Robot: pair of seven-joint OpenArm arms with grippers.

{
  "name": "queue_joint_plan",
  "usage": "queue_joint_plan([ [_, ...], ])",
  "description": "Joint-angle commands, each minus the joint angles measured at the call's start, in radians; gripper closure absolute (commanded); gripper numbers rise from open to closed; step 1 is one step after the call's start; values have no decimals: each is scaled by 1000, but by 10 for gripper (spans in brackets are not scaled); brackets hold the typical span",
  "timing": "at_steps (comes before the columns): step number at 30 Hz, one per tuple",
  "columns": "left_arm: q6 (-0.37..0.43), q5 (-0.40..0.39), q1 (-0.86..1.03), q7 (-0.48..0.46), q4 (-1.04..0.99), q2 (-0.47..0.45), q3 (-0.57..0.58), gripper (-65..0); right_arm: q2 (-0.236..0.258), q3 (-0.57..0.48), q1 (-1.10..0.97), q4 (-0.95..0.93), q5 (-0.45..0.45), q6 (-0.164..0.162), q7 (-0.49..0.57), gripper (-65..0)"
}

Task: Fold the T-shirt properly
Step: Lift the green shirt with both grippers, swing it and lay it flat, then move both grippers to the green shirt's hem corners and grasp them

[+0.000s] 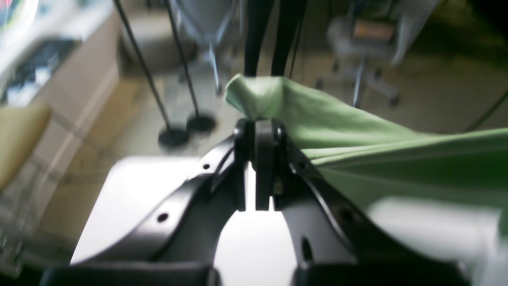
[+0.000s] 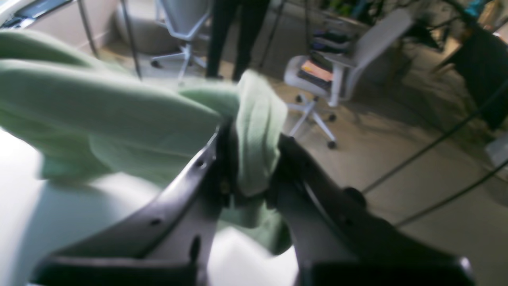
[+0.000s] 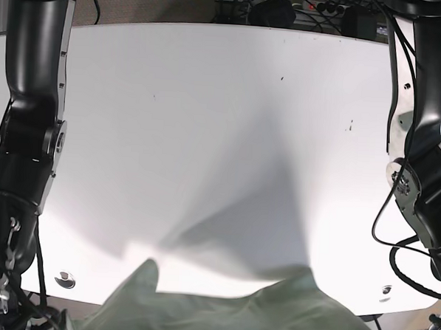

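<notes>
- Up above the white table [image 3: 208, 120], one green T-shirt [image 3: 227, 313] hangs.
- Left gripper [image 1: 260, 131] pinches it tight.
- Right gripper [image 2: 250, 159] squeezes cloth too.
- Two office chairs [image 2: 337, 63] stand behind the table.

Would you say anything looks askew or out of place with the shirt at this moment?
Nothing looks damaged. The green T-shirt is off the white table, stretched between the left gripper and right gripper, whose jaws pinch bunched fabric; it sags unevenly.

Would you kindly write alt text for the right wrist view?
The right hand is shut on a bunched fold of the pale green T-shirt, lifted above the white table. Office chairs stand blurred behind.
</notes>
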Motion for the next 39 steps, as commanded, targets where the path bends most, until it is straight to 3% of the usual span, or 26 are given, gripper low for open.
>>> queue_joint_plan([
  [1, -20, -26, -71, 15, 155, -30, -10, -1, 2, 58, -49, 85, 12, 0, 0, -17],
  [2, -30, -26, -29, 39, 255, -26, -29, -1, -2, 89, -130, 125, 11, 18, -3, -17],
  [5, -36, -26, 197, 65, 453, -24, -35, -1, -8, 144, -357, 215, 11, 27, 2, -17],
  [8, -38, -27, 504, 67, 652, -20, -35, -1, -54, 216, -640, 267, 11, 37, 49, -17],
  [12, -46, -29, 875, 59, 798, 37, -128, 0, -91, 233, -968, 278, 11, 37, 206, -19],
  [13, -86, -29, 967, 59, 809, 57, -184, 0, -97, 236, -1062, 286, 11, 37, 226, -19],
  [16, -172, -24, 1142, 61, 815, 123, -302, 0, -129, 275, -1217, 306, 11, 37, 232, -19],
  [23, -172, -24, 1409, 68, 899, 149, -365, 0, -153, 292, -1418, 352, 12, 37, 234, -19],
  [29, -172, -26, 1544, 68, 927, 187, -503, 0, -150, 290, -1500, 405, 12, 38, 229, -21],
  [31, -172, -26, 1564, 68, 927, 187, -541, 0, -152, 288, -1519, 427, 12, 76, 229, -21],
  [32, -172, -26, 1571, 68, 927, 187, -561, 0, -152, 288, -1520, 433, 12, 116, 229, -21],
  [36, -172, -26, 1594, 68, 930, 187, -569, -1, -152, 288, -1546, 438, 12, 164, 224, -30],
  [37, -172, -26, 1596, 68, 933, 187, -567, -4, -152, 288, -1550, 451, 12, 170, 218, -63],
  [39, -172, -26, 1594, 68, 955, 187, -556, -14, -152, 288, -1571, 473, 12, 195, 207, -189],
])
